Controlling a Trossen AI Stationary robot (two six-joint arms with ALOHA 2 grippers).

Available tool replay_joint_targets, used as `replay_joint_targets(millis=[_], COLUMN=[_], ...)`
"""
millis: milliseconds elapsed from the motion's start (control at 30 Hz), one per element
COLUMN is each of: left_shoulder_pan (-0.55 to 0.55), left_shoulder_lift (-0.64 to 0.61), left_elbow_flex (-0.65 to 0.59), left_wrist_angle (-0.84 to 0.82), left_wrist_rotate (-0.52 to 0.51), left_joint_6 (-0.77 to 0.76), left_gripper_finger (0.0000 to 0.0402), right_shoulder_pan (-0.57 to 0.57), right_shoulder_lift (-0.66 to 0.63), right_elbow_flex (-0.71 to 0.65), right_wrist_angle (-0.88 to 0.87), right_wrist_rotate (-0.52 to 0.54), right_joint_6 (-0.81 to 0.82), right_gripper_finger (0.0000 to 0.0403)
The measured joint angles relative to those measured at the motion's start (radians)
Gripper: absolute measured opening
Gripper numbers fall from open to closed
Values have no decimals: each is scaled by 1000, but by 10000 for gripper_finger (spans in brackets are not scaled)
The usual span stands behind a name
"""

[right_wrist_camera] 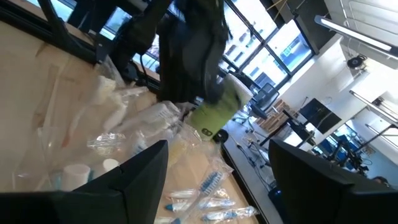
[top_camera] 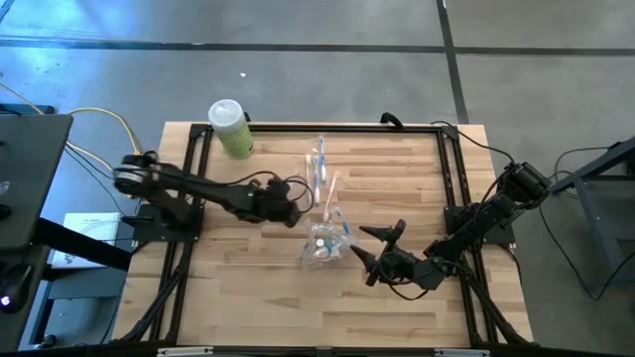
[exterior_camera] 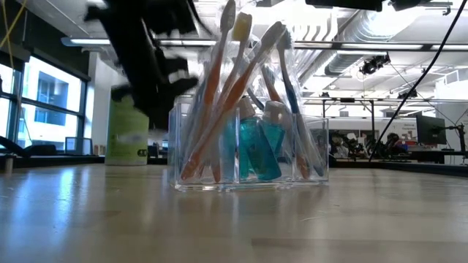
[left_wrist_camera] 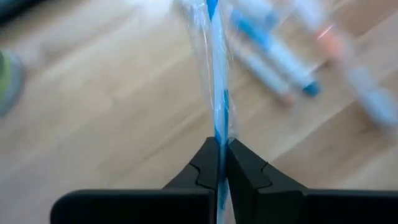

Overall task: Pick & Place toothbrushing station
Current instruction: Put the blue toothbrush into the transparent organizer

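holder [exterior_camera: 248,175]: 1 | green bottle [top_camera: 231,128]: 1 | arms: 2

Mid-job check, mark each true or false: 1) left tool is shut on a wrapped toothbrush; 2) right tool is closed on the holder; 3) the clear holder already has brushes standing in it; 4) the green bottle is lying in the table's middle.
1) True: the left tool is shut on a blue wrapped toothbrush.
2) False: the right tool is open, beside the holder, holding nothing.
3) True: toothbrushes stand in it.
4) False: the green bottle stands at the far edge.
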State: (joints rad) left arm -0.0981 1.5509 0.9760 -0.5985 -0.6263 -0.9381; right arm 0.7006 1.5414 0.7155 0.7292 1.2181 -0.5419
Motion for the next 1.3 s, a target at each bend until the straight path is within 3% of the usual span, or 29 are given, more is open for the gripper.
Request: replay_joint_targets(millis=[133, 333, 433, 567, 667, 833, 1133, 1300], left_shoulder_pan=[-92, -290, -416, -573, -664, -761, -711, -661], left_shoulder_lift=[-140, -305, -341, -333, -288, -173, 110, 214], left_elbow_flex=[0, 2, 2, 2, 2, 3, 3, 3], left_wrist_angle=[-6, 16, 102, 354, 612, 957, 1116, 1210], left_wrist_rotate=[-114, -370, -519, -640, -636, -522, -448, -285], left_joint_6=[23, 95, 247, 579, 947, 1598, 2469, 2696], left_gripper_finger=[6, 6, 6, 6, 5, 5, 5, 5], right_shoulder_pan=[0, 1, 4, 20, 34, 57, 66, 39], right_shoulder_lift=[0, 0, 0, 0, 0, -2, -62, -115], right_elbow_flex=[0, 0, 0, 0, 0, 0, 0, 0], right_wrist_angle=[2, 48, 90, 154, 204, 254, 119, -62], right_wrist_rotate=[44, 64, 50, -24, -101, -219, -446, -618], right_joint_6=[0, -10, -31, -68, -71, -26, 228, 413], right_gripper_finger=[270, 270, 270, 270, 270, 270, 270, 270])
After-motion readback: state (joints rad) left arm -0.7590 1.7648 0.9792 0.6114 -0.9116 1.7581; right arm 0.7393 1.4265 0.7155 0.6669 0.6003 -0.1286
